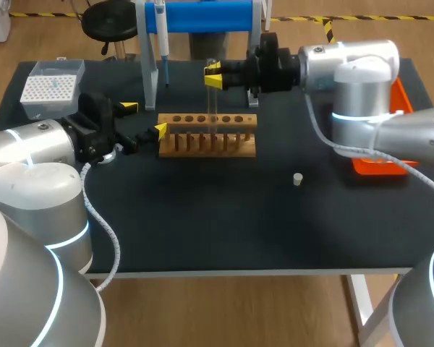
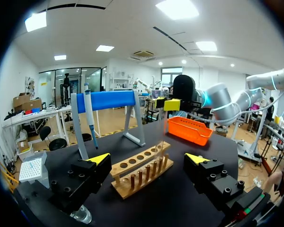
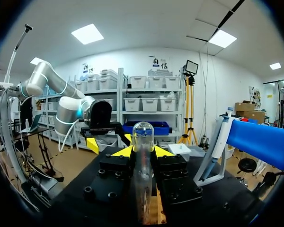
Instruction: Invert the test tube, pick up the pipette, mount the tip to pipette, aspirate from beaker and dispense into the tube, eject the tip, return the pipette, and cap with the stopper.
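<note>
**Desk** (image 1: 202,231): flat black top, matte, holding all the items below.

**Wooden rack** (image 1: 207,136): near the middle of the far half, a row of round holes along its top bar, pegs below. Seen between the open fingers in the left wrist view (image 2: 137,172).

**Test tube** (image 1: 212,101): clear glass, upright above the rack, rounded end uppermost (image 3: 143,137). Lower end down at the rack; seated in a hole or not, cannot tell.

**Right pincer** (image 1: 213,76): level over the rack, both yellow tips closed against the tube from two sides (image 3: 143,152).

**Left pincer** (image 1: 144,118): just beside the rack's left end, fingers spread wide, nothing held (image 2: 146,158).

**Glass vessel** (image 2: 80,215): clear, low beside the left pincer, mostly hidden.

**Pipette** (image 1: 161,36): hung upright on the blue stand (image 1: 202,16) behind the rack.

**Tip box** (image 1: 52,88): far left corner, white grid on top.

**Orange tray** (image 1: 376,166): right edge, partly behind the right arm.

**Stopper** (image 1: 297,179): small, pale, alone on bare desk, right of the rack and well apart from it.
</note>
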`<action>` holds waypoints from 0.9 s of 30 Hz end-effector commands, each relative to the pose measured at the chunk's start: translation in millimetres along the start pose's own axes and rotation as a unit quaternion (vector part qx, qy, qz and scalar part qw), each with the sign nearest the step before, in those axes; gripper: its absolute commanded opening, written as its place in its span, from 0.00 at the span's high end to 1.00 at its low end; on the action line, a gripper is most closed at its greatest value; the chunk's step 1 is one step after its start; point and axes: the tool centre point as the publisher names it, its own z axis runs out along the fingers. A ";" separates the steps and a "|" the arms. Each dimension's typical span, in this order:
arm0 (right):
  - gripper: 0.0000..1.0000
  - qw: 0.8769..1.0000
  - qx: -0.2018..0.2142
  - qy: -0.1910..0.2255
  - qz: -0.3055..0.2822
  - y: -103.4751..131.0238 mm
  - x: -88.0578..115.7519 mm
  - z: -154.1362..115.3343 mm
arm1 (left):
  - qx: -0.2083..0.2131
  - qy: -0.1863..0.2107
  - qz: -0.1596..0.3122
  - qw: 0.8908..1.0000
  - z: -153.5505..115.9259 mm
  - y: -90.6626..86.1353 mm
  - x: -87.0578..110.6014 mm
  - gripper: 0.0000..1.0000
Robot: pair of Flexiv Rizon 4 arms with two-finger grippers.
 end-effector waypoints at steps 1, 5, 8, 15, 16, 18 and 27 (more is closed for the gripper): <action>1.00 1.000 -0.007 -0.003 0.012 8.9 10.0 -10.6 | 0.003 0.000 0.000 1.000 -0.6 1.7 -0.2 0.00; 1.00 1.000 -0.007 -0.003 0.012 8.9 10.0 -10.6 | 0.003 0.000 0.000 1.000 -0.6 1.7 -0.2 0.00; 1.00 1.000 -0.007 -0.003 0.012 8.9 10.0 -10.6 | 0.003 0.000 0.000 1.000 -0.6 1.7 -0.2 0.00; 1.00 1.000 -0.007 -0.003 0.012 8.9 10.0 -10.6 | 0.003 0.000 0.000 1.000 -0.6 1.7 -0.2 0.00; 1.00 1.000 -0.007 -0.003 0.012 8.9 10.0 -10.6 | 0.003 0.000 0.000 1.000 -0.6 1.7 -0.2 0.00; 1.00 1.000 -0.007 -0.003 0.012 8.9 10.0 -10.6 | 0.003 0.000 0.000 1.000 -0.6 1.7 -0.2 0.00; 1.00 0.977 0.050 -0.039 0.203 11.5 4.2 -31.5 | 0.003 0.000 0.000 1.000 -0.6 1.7 -0.2 0.00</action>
